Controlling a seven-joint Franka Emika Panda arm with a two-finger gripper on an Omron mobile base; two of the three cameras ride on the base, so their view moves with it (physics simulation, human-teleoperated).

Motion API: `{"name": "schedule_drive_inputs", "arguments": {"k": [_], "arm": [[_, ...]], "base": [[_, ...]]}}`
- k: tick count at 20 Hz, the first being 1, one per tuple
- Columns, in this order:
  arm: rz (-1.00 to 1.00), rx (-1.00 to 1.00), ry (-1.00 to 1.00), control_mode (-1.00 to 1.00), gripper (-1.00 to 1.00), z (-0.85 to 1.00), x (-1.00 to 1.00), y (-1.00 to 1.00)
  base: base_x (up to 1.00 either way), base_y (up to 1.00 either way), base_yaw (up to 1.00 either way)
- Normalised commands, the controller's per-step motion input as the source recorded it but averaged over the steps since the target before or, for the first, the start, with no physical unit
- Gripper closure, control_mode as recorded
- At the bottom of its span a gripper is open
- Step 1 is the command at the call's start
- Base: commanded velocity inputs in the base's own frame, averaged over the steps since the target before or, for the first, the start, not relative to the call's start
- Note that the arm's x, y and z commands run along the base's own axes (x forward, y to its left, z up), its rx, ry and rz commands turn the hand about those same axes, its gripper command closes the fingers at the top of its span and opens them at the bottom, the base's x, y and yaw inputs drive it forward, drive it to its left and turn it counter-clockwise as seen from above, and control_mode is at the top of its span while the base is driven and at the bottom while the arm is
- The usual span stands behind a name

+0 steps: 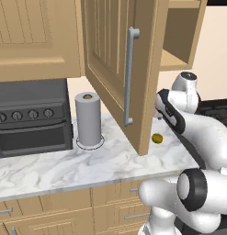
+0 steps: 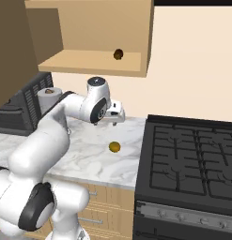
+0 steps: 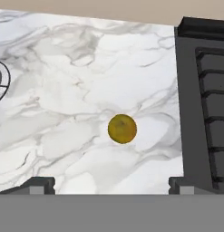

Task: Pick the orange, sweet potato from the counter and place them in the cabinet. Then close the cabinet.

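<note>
The orange [image 1: 156, 138] [image 2: 114, 147] [image 3: 122, 128] lies on the marbled counter [image 1: 64, 165] [image 2: 84, 154] [image 3: 63, 90], close to the stove. My gripper [image 2: 117, 122] [image 3: 112, 185] hangs open above it with nothing between the fingertips [image 3: 41, 184], which stand wide apart. In the hand view the orange sits just ahead of the gap, slightly right of centre. A small brown sweet potato [image 2: 118, 54] rests on the shelf of the light-wood cabinet [image 2: 89, 63]. The cabinet's panelled door [image 1: 128, 69] is swung wide open over the counter.
A grey paper-towel roll [image 1: 88, 120] [image 2: 49, 96] stands upright on the counter to the left. A black stove [image 2: 192, 154] [image 3: 204, 90] borders the counter on the right. A dark oven-like appliance [image 1: 32, 119] sits at the far left. Wooden drawers [image 1: 110, 206] run below.
</note>
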Motion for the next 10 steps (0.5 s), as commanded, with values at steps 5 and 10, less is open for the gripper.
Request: {"name": "schedule_drive_inputs", "arguments": {"k": [5,10], "arm": [[0.0,0.03,0.16,-1.0,-1.0,-0.92,0.48,-0.41],[0.0,0.0,0.03,-1.0,-1.0,-0.82,0.56,-0.07]], "base": [[0.0,0.0,0.0],[0.0,0.0,0.0]]}}
